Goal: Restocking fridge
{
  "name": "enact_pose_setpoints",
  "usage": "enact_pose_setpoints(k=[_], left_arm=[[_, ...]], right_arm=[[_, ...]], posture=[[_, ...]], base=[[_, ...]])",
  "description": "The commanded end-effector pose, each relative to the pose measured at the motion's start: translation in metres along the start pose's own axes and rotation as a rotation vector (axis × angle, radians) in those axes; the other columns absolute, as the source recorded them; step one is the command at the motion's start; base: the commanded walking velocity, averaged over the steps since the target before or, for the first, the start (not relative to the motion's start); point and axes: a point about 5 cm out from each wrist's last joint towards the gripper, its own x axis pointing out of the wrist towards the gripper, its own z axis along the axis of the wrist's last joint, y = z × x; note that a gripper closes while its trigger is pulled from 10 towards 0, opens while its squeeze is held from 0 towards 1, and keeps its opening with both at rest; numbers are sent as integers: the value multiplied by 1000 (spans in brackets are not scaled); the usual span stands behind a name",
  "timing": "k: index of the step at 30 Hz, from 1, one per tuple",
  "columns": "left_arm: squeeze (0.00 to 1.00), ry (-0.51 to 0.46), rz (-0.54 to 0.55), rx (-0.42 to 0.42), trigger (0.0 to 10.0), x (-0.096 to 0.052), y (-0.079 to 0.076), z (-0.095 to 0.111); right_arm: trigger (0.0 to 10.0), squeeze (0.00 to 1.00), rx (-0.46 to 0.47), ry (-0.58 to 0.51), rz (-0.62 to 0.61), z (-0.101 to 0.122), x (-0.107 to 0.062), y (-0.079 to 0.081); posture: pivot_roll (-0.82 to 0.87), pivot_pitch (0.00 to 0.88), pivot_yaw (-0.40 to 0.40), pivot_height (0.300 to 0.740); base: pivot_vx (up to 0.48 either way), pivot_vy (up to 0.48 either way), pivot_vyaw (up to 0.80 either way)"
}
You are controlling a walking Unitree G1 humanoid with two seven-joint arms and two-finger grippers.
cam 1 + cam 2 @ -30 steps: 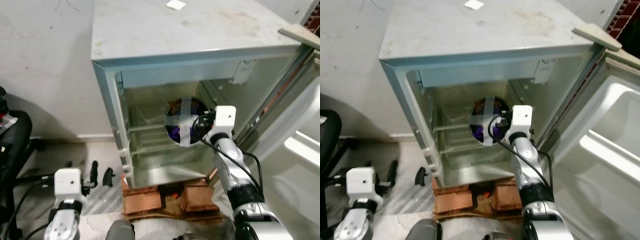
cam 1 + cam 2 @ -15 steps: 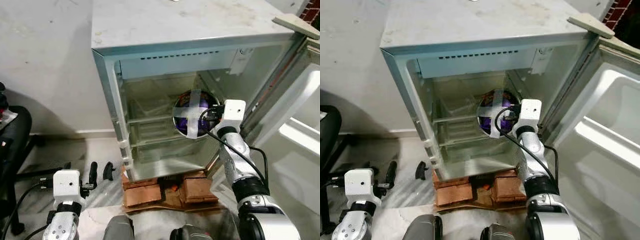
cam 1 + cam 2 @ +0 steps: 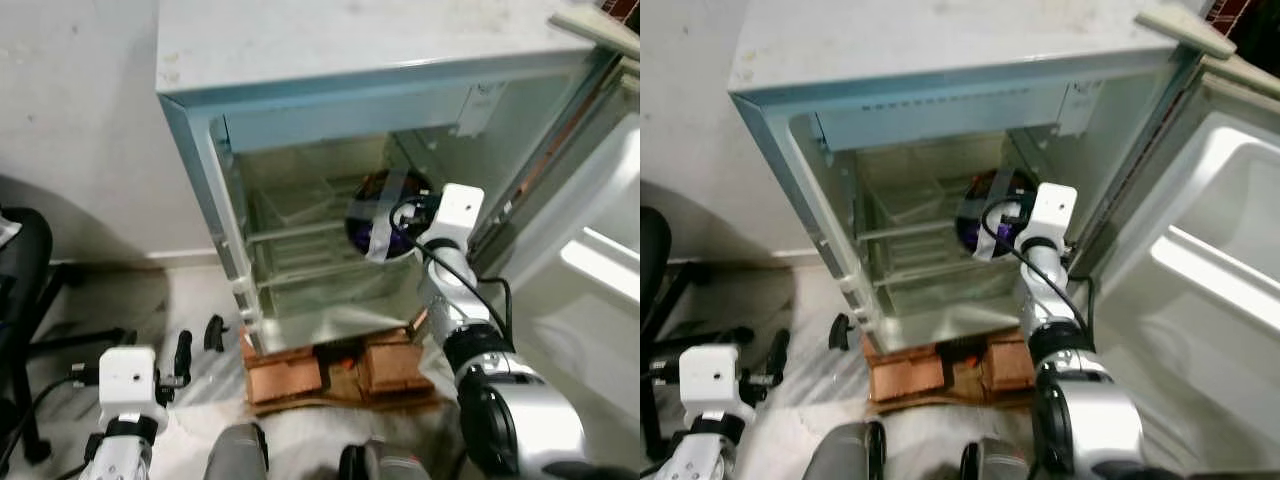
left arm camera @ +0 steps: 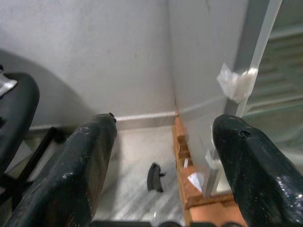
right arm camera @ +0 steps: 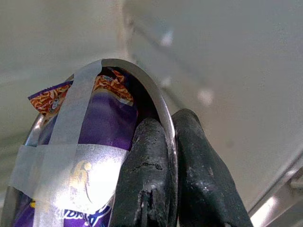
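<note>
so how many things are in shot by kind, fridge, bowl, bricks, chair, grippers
fridge: 1
taped bowl with purple packet: 1
bricks under the fridge: more than 2 seen
black chair: 1
grippers: 2, right gripper, left gripper
total: more than 7

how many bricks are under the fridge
More than 2 show: bricks under the fridge's front left, bricks under its front right, a dark gap between them. More may sit hidden further back.

Taped steel bowl (image 3: 383, 213) tilted inside open fridge (image 3: 300, 120).
</note>
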Motion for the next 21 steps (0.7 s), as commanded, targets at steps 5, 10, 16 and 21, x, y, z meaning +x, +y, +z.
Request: enact_pose_setpoints(k=[5, 10, 16, 21], left_arm=[[0, 17, 12, 6, 10000, -15, 0, 5], [0, 42, 40, 0, 10000, -29, 0, 5], [0, 66, 41, -7, 10000, -37, -2, 6], [0, 77, 39, -19, 10000, -42, -6, 9]], right_arm=[[10000, 0, 80, 34, -65, 14, 10, 9], [10000, 0, 115, 32, -80, 29, 17, 19], [10000, 0, 255, 99, -98, 36, 21, 28], [10000, 0, 472, 192, -57, 39, 22, 41]], posture=[[352, 257, -46, 740], [378, 285, -66, 740], [393, 323, -84, 740], [412, 354, -103, 740]], base=[[0, 0, 0], [0, 0, 0], [0, 0, 0], [0, 0, 0]])
